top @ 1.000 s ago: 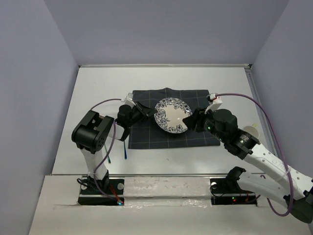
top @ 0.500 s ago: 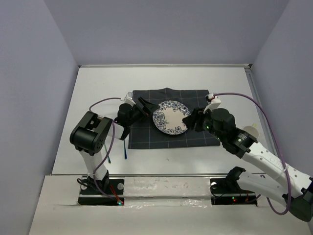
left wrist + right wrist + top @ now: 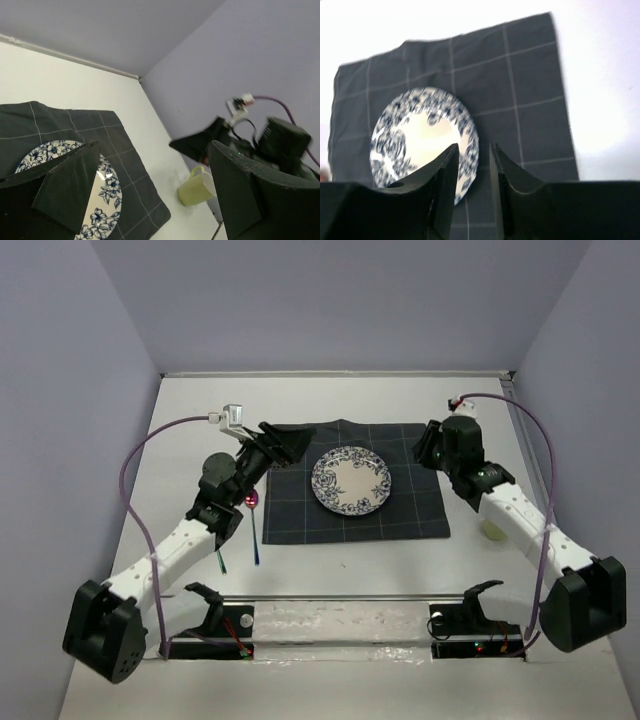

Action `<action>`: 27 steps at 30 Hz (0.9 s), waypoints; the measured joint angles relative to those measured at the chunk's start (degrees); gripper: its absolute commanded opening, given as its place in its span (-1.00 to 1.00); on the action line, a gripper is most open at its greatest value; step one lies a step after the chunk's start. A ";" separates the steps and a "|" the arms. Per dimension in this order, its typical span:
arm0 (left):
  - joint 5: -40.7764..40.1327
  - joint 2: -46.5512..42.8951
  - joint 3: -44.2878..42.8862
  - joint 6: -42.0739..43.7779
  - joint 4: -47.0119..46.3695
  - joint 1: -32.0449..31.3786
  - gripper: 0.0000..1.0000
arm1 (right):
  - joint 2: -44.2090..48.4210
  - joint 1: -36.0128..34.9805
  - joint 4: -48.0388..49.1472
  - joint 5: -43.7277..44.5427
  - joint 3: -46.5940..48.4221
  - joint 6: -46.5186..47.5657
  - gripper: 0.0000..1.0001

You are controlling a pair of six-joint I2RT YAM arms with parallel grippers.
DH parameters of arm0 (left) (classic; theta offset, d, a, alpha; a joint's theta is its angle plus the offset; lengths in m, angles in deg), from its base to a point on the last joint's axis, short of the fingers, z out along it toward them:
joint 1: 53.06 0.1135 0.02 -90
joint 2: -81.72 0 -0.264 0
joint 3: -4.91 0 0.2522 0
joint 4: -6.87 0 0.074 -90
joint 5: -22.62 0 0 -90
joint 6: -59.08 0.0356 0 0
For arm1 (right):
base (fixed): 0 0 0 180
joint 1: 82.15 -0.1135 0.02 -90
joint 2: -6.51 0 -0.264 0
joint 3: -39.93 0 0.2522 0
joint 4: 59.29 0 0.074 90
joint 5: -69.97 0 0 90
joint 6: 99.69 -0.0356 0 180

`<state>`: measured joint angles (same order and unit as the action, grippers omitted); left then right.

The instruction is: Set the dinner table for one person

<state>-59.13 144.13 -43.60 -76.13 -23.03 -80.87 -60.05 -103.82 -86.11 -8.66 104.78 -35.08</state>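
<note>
The blue-and-white floral plate [image 3: 350,481] lies flat in the middle of the dark plaid placemat [image 3: 410,510] on the white dinner table [image 3: 330,400]. My left gripper [image 3: 288,443] hovers over the mat's back left corner, open and empty. In the left wrist view the plate [image 3: 107,197] shows at the lower left, partly behind one finger. My right gripper [image 3: 428,445] hangs over the mat's back right corner. In the right wrist view its jaws [image 3: 472,155] stand a narrow gap apart with nothing between them, above the plate [image 3: 420,135].
A pale green mug [image 3: 493,530] stands right of the mat, partly under my right arm, and shows as the mug [image 3: 197,186] in the left wrist view. A blue-handled spoon [image 3: 256,530] and a green-handled utensil [image 3: 220,562] lie left of the mat. A metal rail [image 3: 330,597] runs along the near edge.
The plate, tilted between both grippers before, now lies flat on the mat. My left gripper opened, let go and pulled back left. My right gripper withdrew to the back right, jaws narrowing.
</note>
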 measured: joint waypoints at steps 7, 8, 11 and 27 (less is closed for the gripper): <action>0.72 -18.53 -0.79 8.33 19.06 -1.33 0.98 | -12.90 8.90 0.33 -1.57 7.96 0.66 -0.47; 0.68 -21.29 -1.88 10.49 23.19 -1.33 0.98 | -12.87 8.98 -0.37 -1.57 7.96 0.74 -0.43; 0.52 -26.34 -4.48 15.41 30.38 -1.36 0.98 | -8.57 8.94 -2.05 -1.27 7.13 0.94 -0.28; 4.28 -33.99 -5.03 29.75 45.94 -1.29 0.98 | 22.60 12.74 -23.65 21.20 -9.18 -12.48 0.38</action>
<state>-54.85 110.15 -48.62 -46.39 22.91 -82.16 -37.45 -91.08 -109.76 12.54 95.60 -47.56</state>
